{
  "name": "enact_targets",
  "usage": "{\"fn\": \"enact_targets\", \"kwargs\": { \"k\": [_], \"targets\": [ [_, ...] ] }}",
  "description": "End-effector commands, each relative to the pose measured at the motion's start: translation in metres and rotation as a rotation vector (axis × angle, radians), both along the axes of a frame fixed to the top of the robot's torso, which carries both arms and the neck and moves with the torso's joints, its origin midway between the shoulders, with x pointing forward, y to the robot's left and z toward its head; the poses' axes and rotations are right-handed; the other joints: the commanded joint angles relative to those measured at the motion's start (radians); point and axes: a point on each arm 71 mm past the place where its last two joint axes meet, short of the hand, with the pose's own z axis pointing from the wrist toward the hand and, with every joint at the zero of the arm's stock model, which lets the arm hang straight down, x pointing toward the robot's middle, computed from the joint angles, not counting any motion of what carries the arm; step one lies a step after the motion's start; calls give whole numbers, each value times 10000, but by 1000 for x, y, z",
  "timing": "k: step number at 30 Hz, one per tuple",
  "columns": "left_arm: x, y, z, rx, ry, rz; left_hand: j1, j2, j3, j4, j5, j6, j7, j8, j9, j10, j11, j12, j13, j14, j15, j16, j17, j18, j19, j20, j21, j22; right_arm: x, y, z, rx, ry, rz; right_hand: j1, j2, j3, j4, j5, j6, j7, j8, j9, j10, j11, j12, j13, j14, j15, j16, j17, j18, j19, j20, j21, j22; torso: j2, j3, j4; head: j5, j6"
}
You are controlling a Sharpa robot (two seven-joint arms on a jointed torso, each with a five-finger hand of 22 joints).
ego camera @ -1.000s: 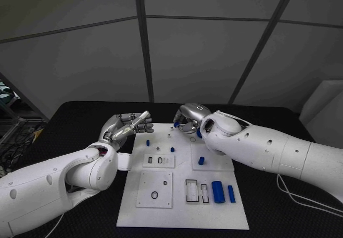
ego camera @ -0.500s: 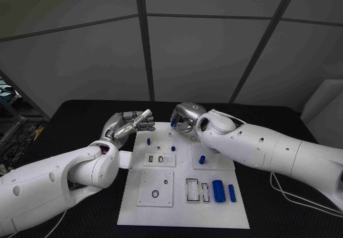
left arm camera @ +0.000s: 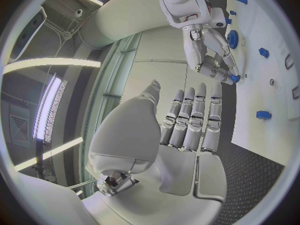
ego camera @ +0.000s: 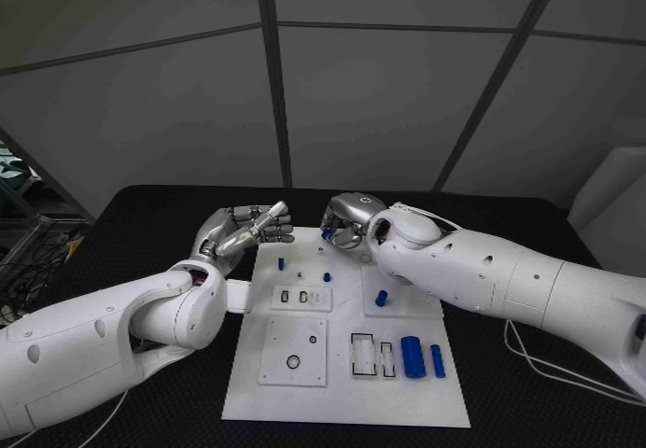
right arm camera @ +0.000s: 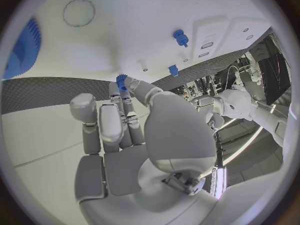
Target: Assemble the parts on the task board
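The white task board [ego camera: 344, 397] lies in the middle of the black table. My right hand [ego camera: 347, 222] hovers over the board's far edge and pinches a small blue piece [right arm camera: 120, 80] at its fingertips; the left wrist view shows that piece [left arm camera: 234, 78] too. My left hand [ego camera: 245, 231] is raised over the board's far left corner, fingers [left arm camera: 187, 120] straight side by side, holding nothing. Two small blue pegs [ego camera: 280, 265] [ego camera: 328, 278] stand on the far part of the board. A third peg [ego camera: 380, 300] stands nearer the middle.
Two blue cylinders [ego camera: 411, 357] [ego camera: 436, 360] lie at the board's near right beside a framed slot [ego camera: 362, 356]. A black ring [ego camera: 292, 362] lies on the near left plate. A blue gear [right arm camera: 25, 47] sits on the board close to my right hand.
The right hand has drifted slightly left and down; the left has stayed nearly still. The right hand still pinches the small blue piece; the left stays empty.
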Motion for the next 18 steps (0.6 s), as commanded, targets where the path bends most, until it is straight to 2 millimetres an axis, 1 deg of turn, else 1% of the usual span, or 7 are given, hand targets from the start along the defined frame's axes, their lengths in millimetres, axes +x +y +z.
{"fn": "enact_targets", "kwargs": {
  "k": [1,6,11,13,14,18],
  "targets": [
    [0,-1,2,0,-120,-96,-91,8,-45,-21,-44,31,60,-50,-7,-9,76,-54,-10,-69,-10,-29,13,438,-58,-22,4,3,0,1,-3,-364,223,29,-78,-82,-9,72,-41,-8,73,0,16,-25,38,-35,10,222,-36,37,-15,-117,35,38,43,5,-1,0,-4,-2,-9],
    [0,-1,3,-1,-133,-95,-89,11,-44,-24,-44,30,62,-54,-7,-11,78,-59,-10,-76,-7,-39,15,438,-71,-20,1,3,1,2,-2,-354,138,-15,-130,-150,12,116,-40,-120,98,-48,-1,-169,70,-62,-2,178,-9,-1,-133,-97,-60,60,3,-87,3,-3,-3,2,-14],
    [1,-1,3,-3,-141,-97,-87,24,-41,-29,-43,31,65,-60,-7,-12,81,-65,-10,-92,-1,-62,17,438,-95,-14,-2,2,1,4,-1,-261,14,-41,-190,-275,84,171,9,-413,166,-80,-23,-560,161,-70,-18,110,74,-57,-294,-71,-197,115,-54,-212,11,-1,0,7,2],
    [1,-1,3,-5,-142,-103,-87,24,-41,-29,-43,31,65,-60,-7,-12,81,-65,-10,-92,-1,-62,17,438,-95,-14,-2,2,2,4,-1,-245,-8,-65,-254,-373,85,215,-36,-629,226,-86,-32,-897,237,-63,-26,49,145,-154,-495,-35,-357,160,-157,-409,9,-7,0,3,-4],
    [1,-1,3,-5,-143,-104,-87,24,-41,-29,-43,31,65,-60,-7,-12,81,-65,-10,-92,-1,-62,17,438,-95,-14,-2,2,2,4,-1,-232,-25,-73,-304,-443,65,249,-53,-857,302,-94,-44,-1087,289,-49,-22,5,199,-225,-631,-12,-459,197,-229,-538,10,-7,-4,8,-8],
    [1,-1,3,-4,-140,-106,-87,24,-41,-29,-43,31,65,-60,-7,-12,81,-65,-10,-92,-1,-62,17,438,-95,-14,-2,2,2,4,0,-121,-158,-93,-424,-663,-133,335,-54,-1455,303,-96,-43,-1449,359,10,-5,-32,248,-266,-750,29,-605,281,-344,-723,9,-1,-9,12,-14]
  ]
}}
